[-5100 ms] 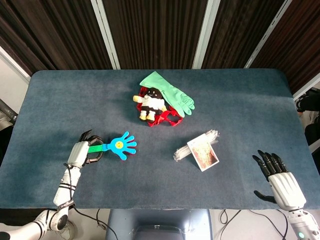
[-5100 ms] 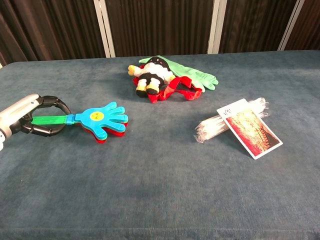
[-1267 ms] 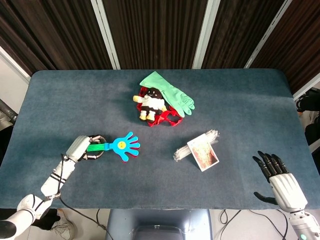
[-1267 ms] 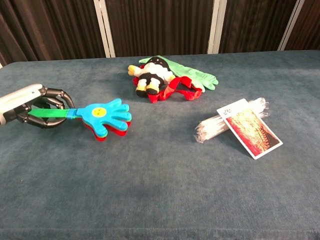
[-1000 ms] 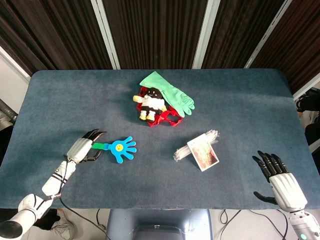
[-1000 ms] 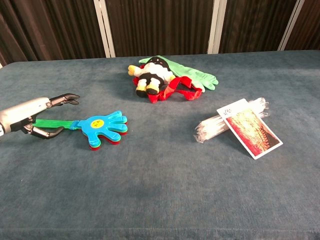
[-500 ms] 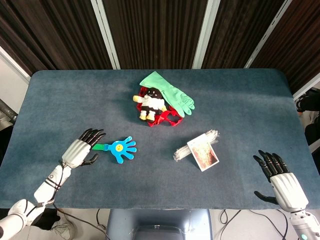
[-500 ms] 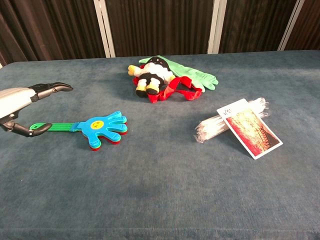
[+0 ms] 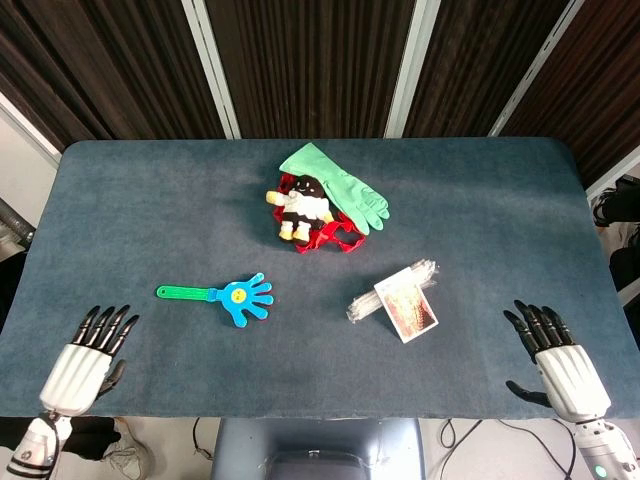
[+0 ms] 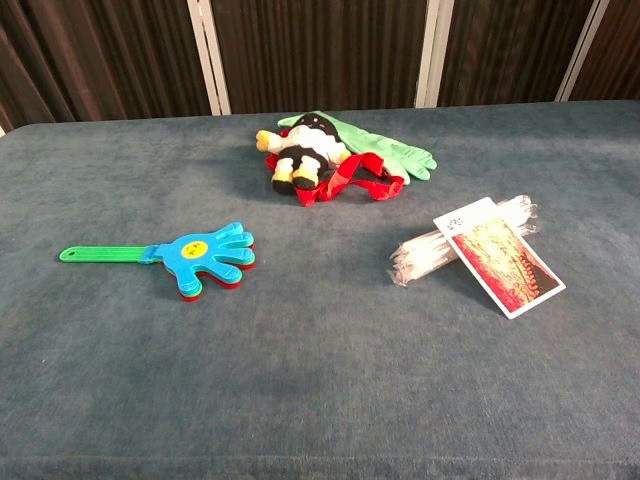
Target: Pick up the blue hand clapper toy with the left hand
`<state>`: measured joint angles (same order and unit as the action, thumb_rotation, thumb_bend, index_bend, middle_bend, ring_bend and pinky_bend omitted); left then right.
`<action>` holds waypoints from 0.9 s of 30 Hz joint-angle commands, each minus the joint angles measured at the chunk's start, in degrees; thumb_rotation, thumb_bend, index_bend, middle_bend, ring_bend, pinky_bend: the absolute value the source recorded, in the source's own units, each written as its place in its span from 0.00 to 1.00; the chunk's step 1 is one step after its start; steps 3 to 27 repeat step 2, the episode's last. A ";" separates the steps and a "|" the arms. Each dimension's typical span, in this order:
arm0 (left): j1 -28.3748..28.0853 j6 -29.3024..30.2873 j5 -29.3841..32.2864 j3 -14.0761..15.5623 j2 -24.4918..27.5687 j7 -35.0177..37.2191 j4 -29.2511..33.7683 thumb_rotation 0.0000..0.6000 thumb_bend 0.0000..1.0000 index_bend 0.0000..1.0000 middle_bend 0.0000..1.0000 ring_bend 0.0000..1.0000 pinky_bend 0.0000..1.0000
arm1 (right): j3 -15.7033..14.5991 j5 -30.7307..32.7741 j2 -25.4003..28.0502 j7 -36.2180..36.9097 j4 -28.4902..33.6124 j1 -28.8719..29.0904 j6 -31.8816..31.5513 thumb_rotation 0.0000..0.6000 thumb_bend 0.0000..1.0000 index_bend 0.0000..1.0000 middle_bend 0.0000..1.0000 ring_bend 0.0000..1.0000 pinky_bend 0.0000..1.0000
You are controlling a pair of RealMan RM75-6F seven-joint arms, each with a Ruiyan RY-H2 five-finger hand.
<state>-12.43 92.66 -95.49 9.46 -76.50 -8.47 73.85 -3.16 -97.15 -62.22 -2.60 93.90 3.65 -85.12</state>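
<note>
The blue hand clapper toy (image 9: 238, 297) (image 10: 200, 251) lies flat on the blue table, green handle pointing left, with a red layer showing under the blue palm. Nothing touches it. My left hand (image 9: 83, 366) hovers at the table's near left corner, well away from the toy, fingers spread and empty. My right hand (image 9: 557, 365) sits at the near right corner, fingers also apart and holding nothing. Neither hand shows in the chest view.
A plush doll (image 9: 302, 207) lies on red straps (image 9: 335, 238) beside a green glove (image 9: 340, 184) at the table's far middle. A packet of clear straws with a printed card (image 9: 403, 300) rests right of centre. The table's front edge (image 9: 300, 412) runs between my hands.
My left hand let go of the clapper's handle, opened and pulled back to the near left corner. The toy dropped flat on the table. The right hand stayed put.
</note>
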 commanded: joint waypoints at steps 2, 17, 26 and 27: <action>0.88 -0.98 -0.23 -0.14 0.74 0.09 0.53 1.00 0.43 0.00 0.00 0.00 0.00 | 0.03 0.02 0.04 -0.07 0.04 -0.13 -0.25 1.00 0.20 0.00 0.00 0.00 0.00; 0.88 -0.98 -0.23 -0.14 0.74 0.09 0.53 1.00 0.43 0.00 0.00 0.00 0.00 | 0.03 0.02 0.04 -0.07 0.04 -0.13 -0.25 1.00 0.20 0.00 0.00 0.00 0.00; 0.88 -0.98 -0.23 -0.14 0.74 0.09 0.53 1.00 0.43 0.00 0.00 0.00 0.00 | 0.03 0.02 0.04 -0.07 0.04 -0.13 -0.25 1.00 0.20 0.00 0.00 0.00 0.00; 0.88 -0.98 -0.23 -0.14 0.74 0.09 0.53 1.00 0.43 0.00 0.00 0.00 0.00 | 0.03 0.02 0.04 -0.07 0.04 -0.13 -0.25 1.00 0.20 0.00 0.00 0.00 0.00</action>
